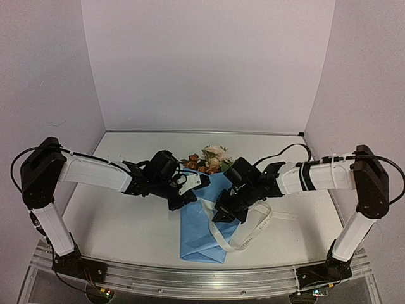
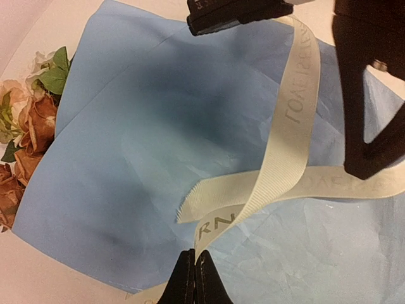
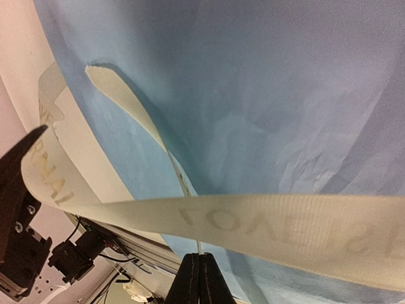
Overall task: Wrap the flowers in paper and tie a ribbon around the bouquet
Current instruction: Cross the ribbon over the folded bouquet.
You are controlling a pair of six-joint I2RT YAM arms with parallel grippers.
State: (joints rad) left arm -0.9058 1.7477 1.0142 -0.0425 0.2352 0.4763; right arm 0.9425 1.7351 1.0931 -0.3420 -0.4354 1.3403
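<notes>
The bouquet lies mid-table: flowers (image 1: 210,158) in cream, peach and rust stick out of the far end of the folded light-blue paper (image 1: 201,228). The cream ribbon (image 1: 254,232) loops over the paper and trails off to the right. In the left wrist view my left gripper (image 2: 194,254) is shut on the ribbon (image 2: 297,120), which rises from the jaws and twists across the paper (image 2: 145,139); the flowers (image 2: 31,126) lie at the left edge. My right gripper (image 3: 199,258) is shut on a thin edge-on strand of ribbon, with a wide band of ribbon (image 3: 285,221) crossing just above it.
The two grippers sit close together over the bouquet, the right one's black body (image 2: 367,95) filling the right of the left wrist view. White walls enclose the table on three sides. The metal rail (image 1: 202,278) runs along the near edge.
</notes>
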